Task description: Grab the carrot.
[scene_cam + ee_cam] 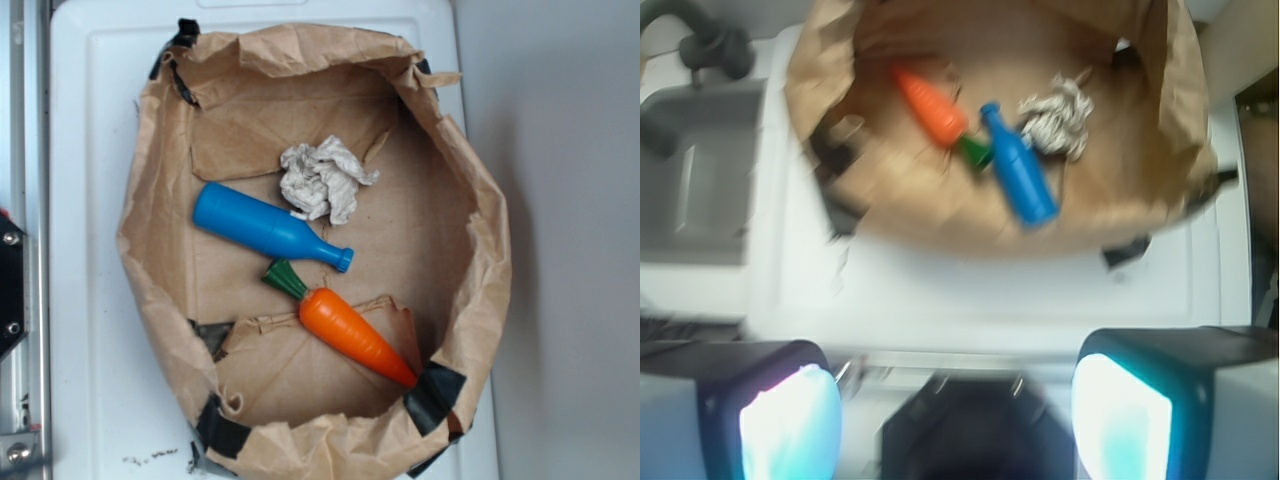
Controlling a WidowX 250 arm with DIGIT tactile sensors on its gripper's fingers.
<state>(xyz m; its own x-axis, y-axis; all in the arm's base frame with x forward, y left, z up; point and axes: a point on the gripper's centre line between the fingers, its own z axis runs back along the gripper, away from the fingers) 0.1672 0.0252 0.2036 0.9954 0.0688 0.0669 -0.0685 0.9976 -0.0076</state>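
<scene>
An orange carrot [352,334] with a dark green stem lies in a rolled-down brown paper bag [150,240], tip toward the lower right. In the blurred wrist view the carrot [930,105] lies far ahead inside the bag [905,215]. My gripper [955,400] hangs well short of the bag over the metal rail beside the white surface. It is open, and nothing lies between its pale blue pads [790,420]. The exterior view does not show the gripper.
A blue plastic bottle [265,226] lies just above the carrot, neck near the stem. A crumpled white paper ball [322,178] sits behind it. The bag stands on a white appliance top [90,300]. A dark robot part [10,285] shows at the left edge.
</scene>
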